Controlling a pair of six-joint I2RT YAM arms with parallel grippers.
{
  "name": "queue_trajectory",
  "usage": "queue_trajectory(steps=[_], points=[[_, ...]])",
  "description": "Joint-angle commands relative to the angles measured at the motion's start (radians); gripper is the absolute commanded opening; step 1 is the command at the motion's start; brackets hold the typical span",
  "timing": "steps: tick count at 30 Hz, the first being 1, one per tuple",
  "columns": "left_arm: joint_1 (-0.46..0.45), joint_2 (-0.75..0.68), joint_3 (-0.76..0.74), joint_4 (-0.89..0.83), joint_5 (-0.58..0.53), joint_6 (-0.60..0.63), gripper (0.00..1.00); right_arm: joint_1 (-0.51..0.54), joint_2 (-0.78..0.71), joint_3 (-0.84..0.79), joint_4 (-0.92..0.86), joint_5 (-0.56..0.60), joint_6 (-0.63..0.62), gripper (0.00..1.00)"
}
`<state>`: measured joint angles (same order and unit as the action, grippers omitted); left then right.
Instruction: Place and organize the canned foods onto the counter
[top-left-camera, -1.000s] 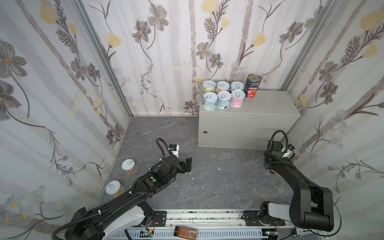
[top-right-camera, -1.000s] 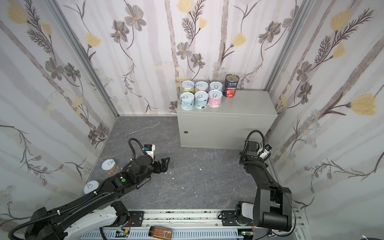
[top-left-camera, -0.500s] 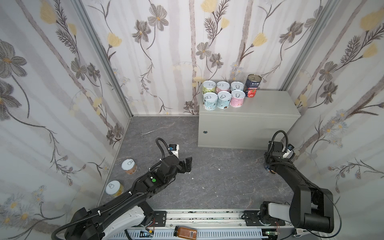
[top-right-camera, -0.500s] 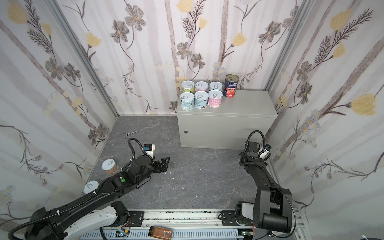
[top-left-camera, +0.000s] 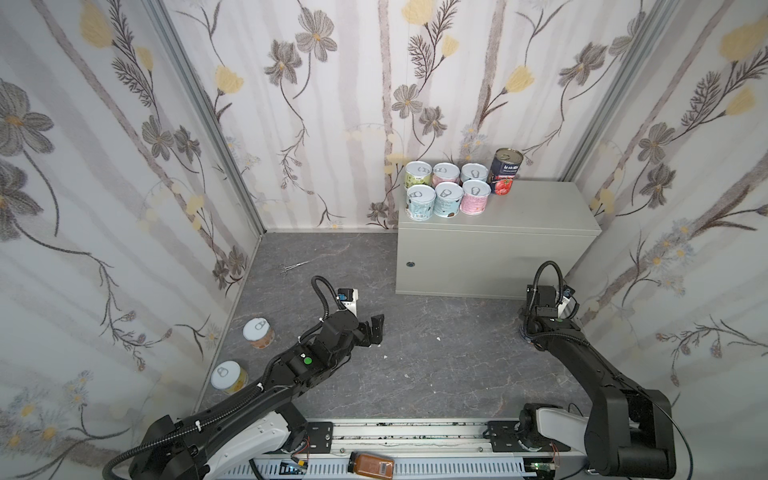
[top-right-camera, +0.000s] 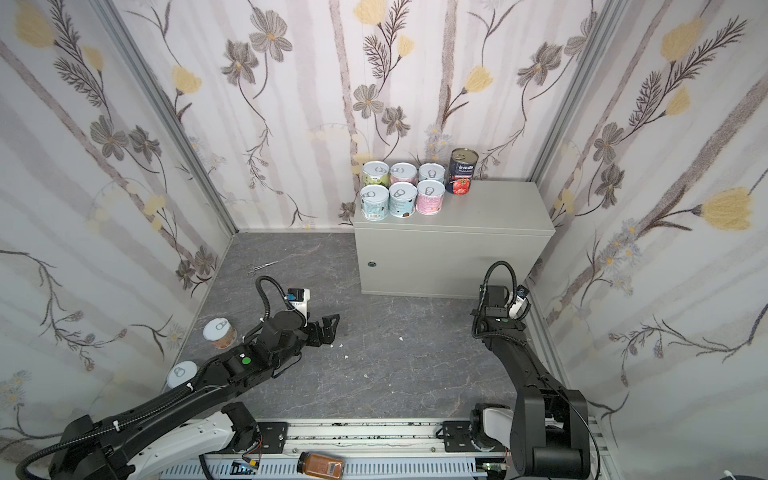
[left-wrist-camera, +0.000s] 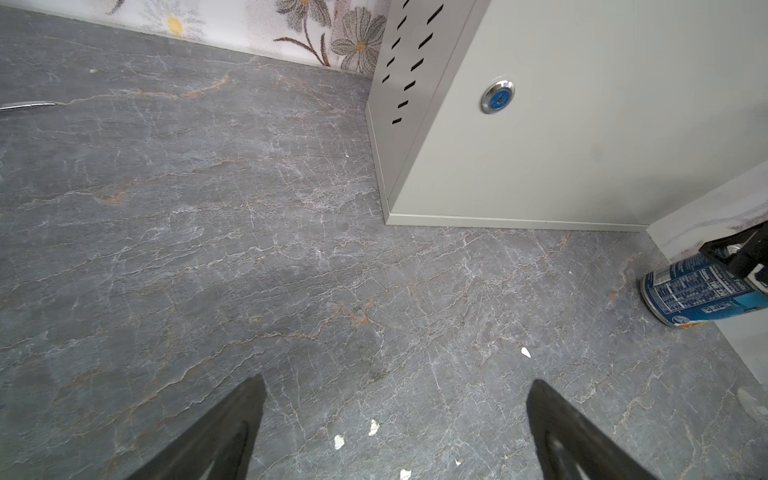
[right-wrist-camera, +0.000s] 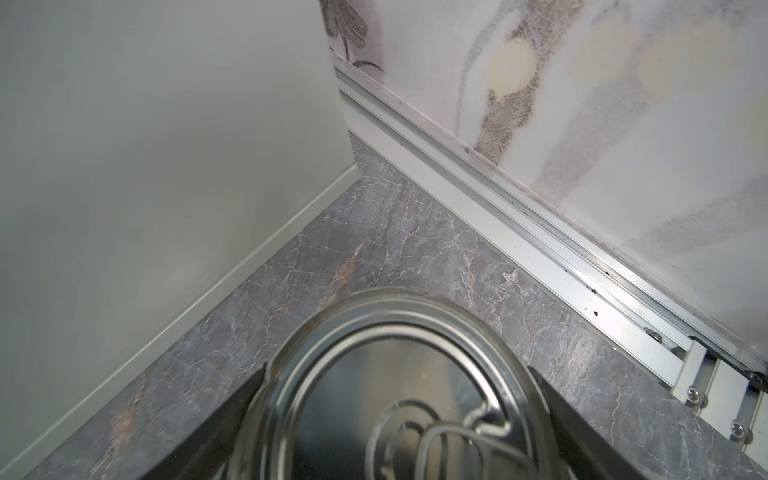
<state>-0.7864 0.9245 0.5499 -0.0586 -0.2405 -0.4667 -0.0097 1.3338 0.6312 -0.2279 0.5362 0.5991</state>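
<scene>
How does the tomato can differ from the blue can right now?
The tomato can stands on the counter, free; the blue can is down by the floor, gripped by the right gripper. The tomato can's label is dark with red tomatoes; the blue can's is blue with white print. Both are tall tins with silver lids.

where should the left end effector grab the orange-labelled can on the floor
Take the orange-labelled can by its round side wall, about mid-height, jaws across the diameter. It stands upright close to the wall, so the left end effector should probably come in from the open floor side.
</scene>
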Motion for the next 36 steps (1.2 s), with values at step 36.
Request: queue_trajectory(steps=[36], points=[[0.001, -0.031, -0.086, 0.083, -0.034, -0.040, 1.00, 0.811, 0.135, 0.076, 0.289, -0.300, -0.289, 0.56]])
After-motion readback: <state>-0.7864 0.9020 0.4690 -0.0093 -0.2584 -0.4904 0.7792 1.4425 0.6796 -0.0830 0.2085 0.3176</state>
